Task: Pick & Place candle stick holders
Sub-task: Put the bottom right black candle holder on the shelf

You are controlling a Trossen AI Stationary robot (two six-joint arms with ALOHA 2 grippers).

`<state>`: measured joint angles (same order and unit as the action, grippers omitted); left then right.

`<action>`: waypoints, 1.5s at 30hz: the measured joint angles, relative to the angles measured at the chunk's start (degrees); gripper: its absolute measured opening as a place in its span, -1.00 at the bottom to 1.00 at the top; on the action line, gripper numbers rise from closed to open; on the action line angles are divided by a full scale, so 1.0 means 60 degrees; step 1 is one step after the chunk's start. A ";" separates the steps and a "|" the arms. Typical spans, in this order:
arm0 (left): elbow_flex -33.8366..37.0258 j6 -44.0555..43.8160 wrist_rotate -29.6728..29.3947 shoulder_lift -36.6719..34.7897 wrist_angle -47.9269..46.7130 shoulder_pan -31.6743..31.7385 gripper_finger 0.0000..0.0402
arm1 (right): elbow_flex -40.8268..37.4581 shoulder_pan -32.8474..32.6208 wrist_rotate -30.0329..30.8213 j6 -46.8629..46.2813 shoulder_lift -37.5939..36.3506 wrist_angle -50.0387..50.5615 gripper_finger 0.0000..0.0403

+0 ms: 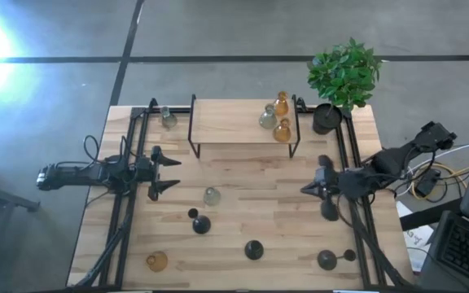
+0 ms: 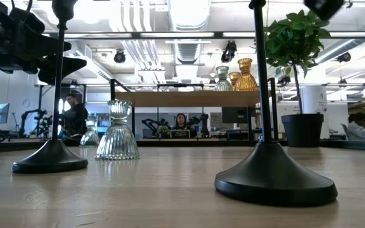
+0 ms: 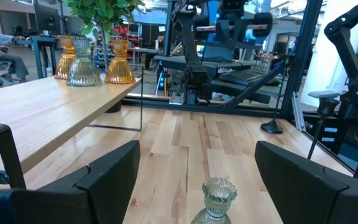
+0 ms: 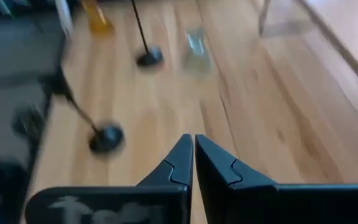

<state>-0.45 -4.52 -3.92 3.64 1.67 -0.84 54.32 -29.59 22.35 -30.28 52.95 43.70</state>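
Pale wooden table (image 1: 243, 175), grey concrete floor, left claw (image 1: 172, 172) wide, right claw (image 1: 304, 189) pinched empty

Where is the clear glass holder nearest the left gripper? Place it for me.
In the high view the clear glass holder stands on the table's middle, just right of the open left gripper, with a black round-based holder closest beside it toward the front edge.

The pale plank wooden table (image 1: 243, 175) looks smooth with a soft satin sheen. The light wooden shelf top (image 1: 234, 120) rests on thin matt black metal legs (image 1: 192, 130). The ribbed clear-grey glass holder (image 2: 117, 130) is glossy and see-through, and the amber glass holders (image 3: 119, 62) gleam. The black round-based stemmed holder (image 2: 274, 174) has a smooth, dull-satin finish. The left gripper's (image 3: 194, 180) dark fingers (image 3: 107, 177) look like matt plastic.
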 joint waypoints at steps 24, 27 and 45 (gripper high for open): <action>0.0001 0.0000 -0.0001 0.0000 0.0000 0.0000 0.61 | 0.0637 -0.1410 -0.5316 -0.0024 -0.3091 0.6573 -0.96; 0.0003 -0.0002 -0.0001 -0.0004 0.0000 0.0000 0.61 | 0.0267 -0.1499 -0.6290 0.0058 -0.3528 0.7013 -0.96; 0.0000 -0.0002 -0.0001 -0.0004 0.0000 0.0000 0.61 | -0.2425 -0.1533 -0.9060 0.3086 -0.3961 0.3481 -0.96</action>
<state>-0.45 -4.54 -3.92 3.62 1.67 -0.84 39.78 -38.79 -32.01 -11.76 29.18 64.59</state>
